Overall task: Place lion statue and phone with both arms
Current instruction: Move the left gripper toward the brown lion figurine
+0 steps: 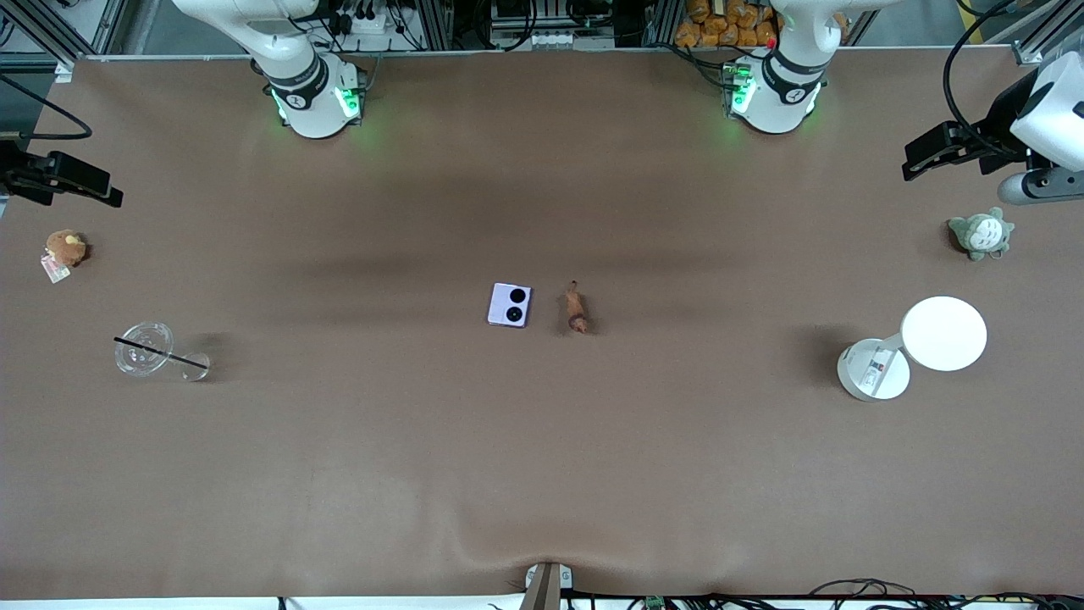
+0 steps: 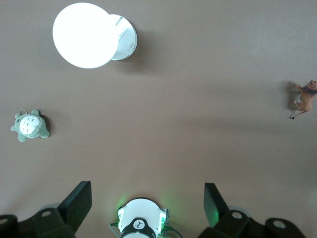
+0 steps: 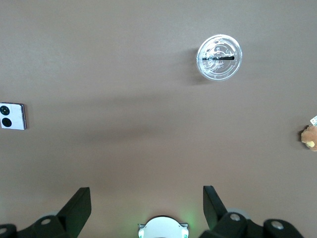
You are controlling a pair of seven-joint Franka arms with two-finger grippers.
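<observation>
Two small targets sit mid-table, just beside each other: the flat, square, smooth lavender phone (image 1: 510, 305) toward the right arm's end, the slim, hard reddish-brown lion statue (image 1: 576, 308) standing on its legs toward the left arm's. Left gripper (image 2: 147, 198) hangs high over the table's left-arm end near the grey-green plush (image 1: 981, 235), fingers spread wide; right gripper (image 3: 146, 200) high over the other end, fingers equally apart. Risks, I'd say: the thin phone skidding on the brown table (image 1: 542, 474) cover, the bumpy lion twisting out, arms crowding at the centre.
</observation>
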